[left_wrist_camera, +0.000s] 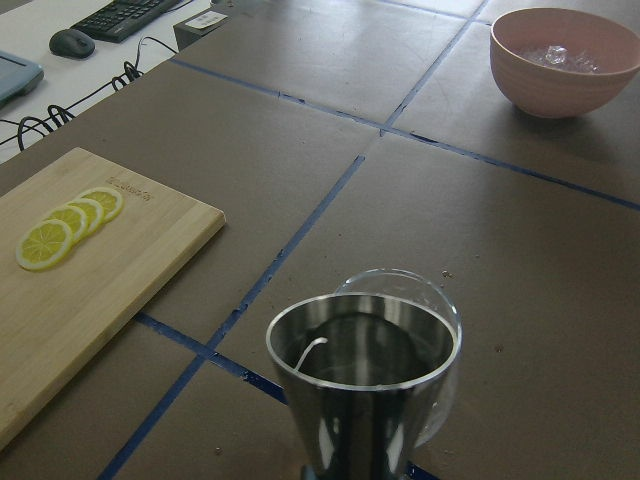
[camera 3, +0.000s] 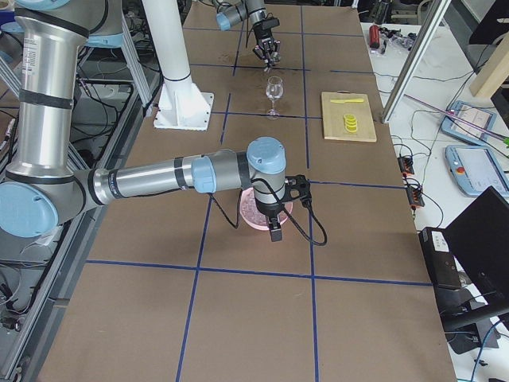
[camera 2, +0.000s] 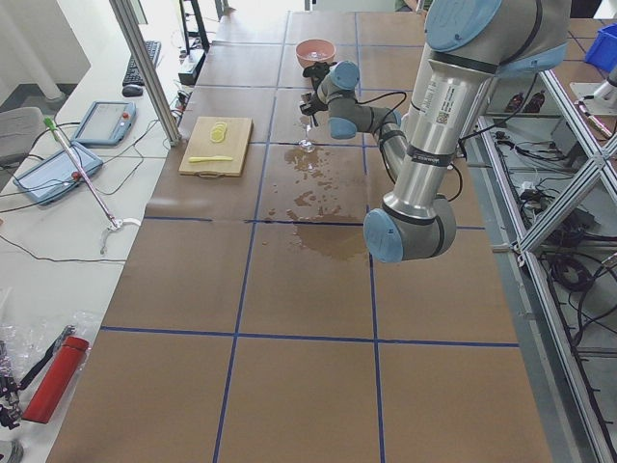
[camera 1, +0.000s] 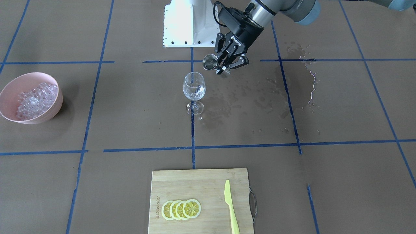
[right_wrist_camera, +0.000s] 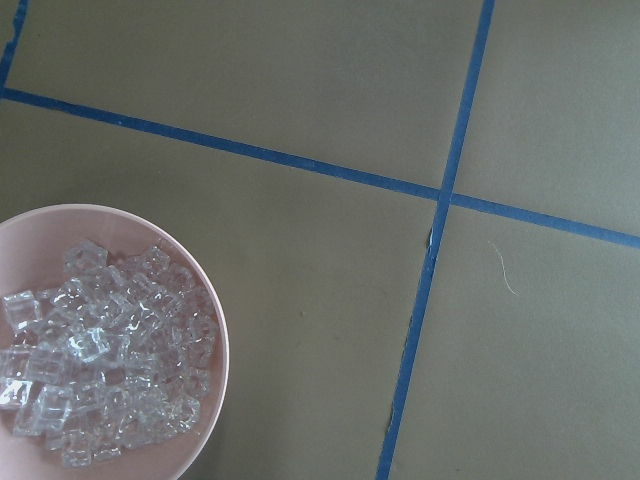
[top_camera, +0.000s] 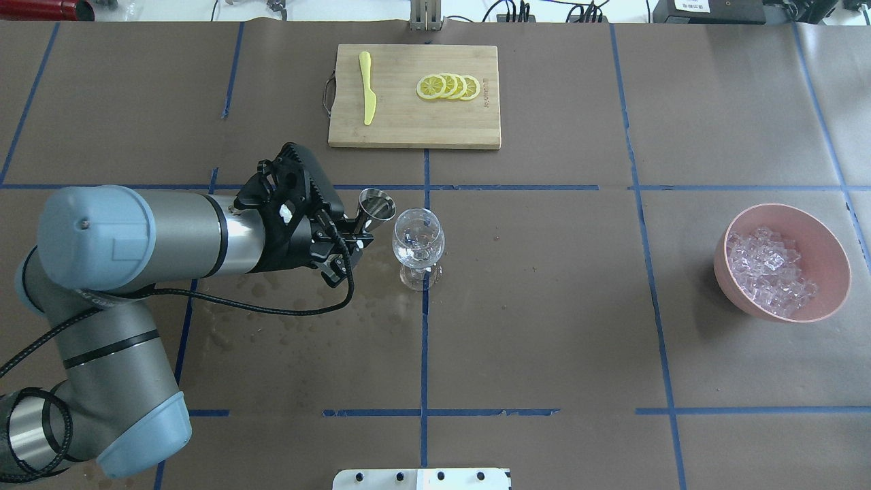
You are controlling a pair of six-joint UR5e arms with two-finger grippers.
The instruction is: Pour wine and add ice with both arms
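My left gripper [camera 1: 229,63] [top_camera: 346,243] is shut on a steel jigger [camera 1: 209,62] [top_camera: 376,204] and holds it tilted, just beside and above the rim of the wine glass [camera 1: 194,88] [top_camera: 418,242]. The glass stands upright at the table's centre with ice cubes in it. The left wrist view shows the jigger [left_wrist_camera: 364,372] close up with the glass rim [left_wrist_camera: 443,303] behind it. The pink bowl [camera 1: 52,79] [top_camera: 838,272] holds the ice [camera 1: 35,99] [top_camera: 767,265] [right_wrist_camera: 95,365]. My right gripper [camera 3: 275,231] hangs over the bowl [camera 3: 248,208]; I cannot tell if it is open.
A wooden cutting board [camera 1: 182,182] [top_camera: 395,122] with lemon slices [camera 1: 181,209] [top_camera: 448,86] and a yellow knife [camera 1: 231,208] [top_camera: 367,96] lies on the far side from the robot. Wet patches [camera 1: 247,100] spread beside the glass. The white robot base [camera 1: 190,22] is behind it.
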